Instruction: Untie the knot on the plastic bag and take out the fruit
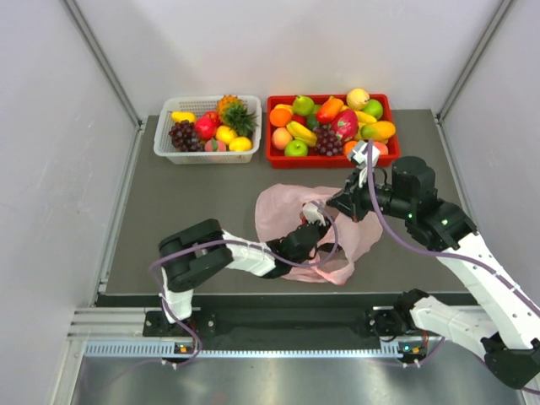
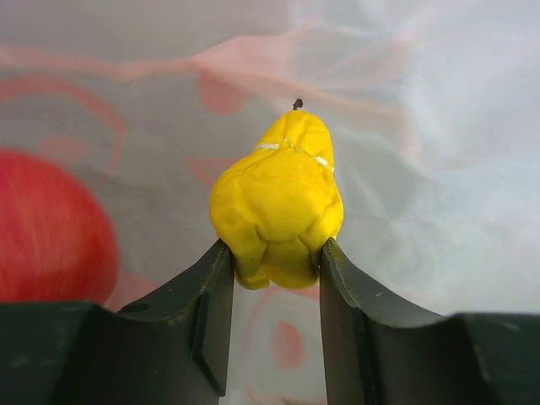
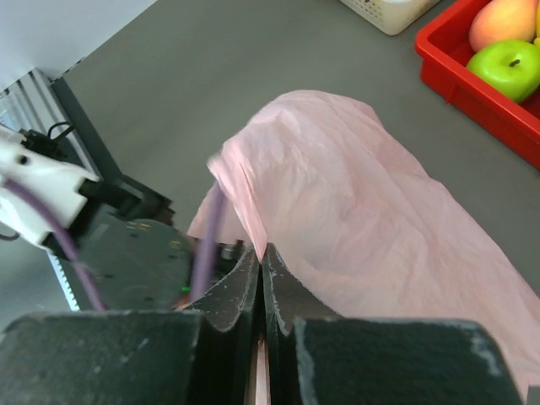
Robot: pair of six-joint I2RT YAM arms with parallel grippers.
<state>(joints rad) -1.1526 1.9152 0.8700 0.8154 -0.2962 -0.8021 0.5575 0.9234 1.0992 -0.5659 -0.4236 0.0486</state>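
- Grey worktop (image 1: 186,211) carries the plastic bag (image 3: 354,219); the right claw (image 3: 261,261), pressed together on its rim, holds the mouth up.
- Inside, the left claw (image 2: 276,253) pinches a yellow fruit (image 2: 277,202); draw it straight out, without snagging the film.

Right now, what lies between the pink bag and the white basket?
Only bare grey table separates bag and basket; the top view shows it.

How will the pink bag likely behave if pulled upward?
Probably floppy: the plastic bag drapes in soft folds from the right gripper. Likely thin and light: it glows translucent around the yellow fruit held by the left gripper.
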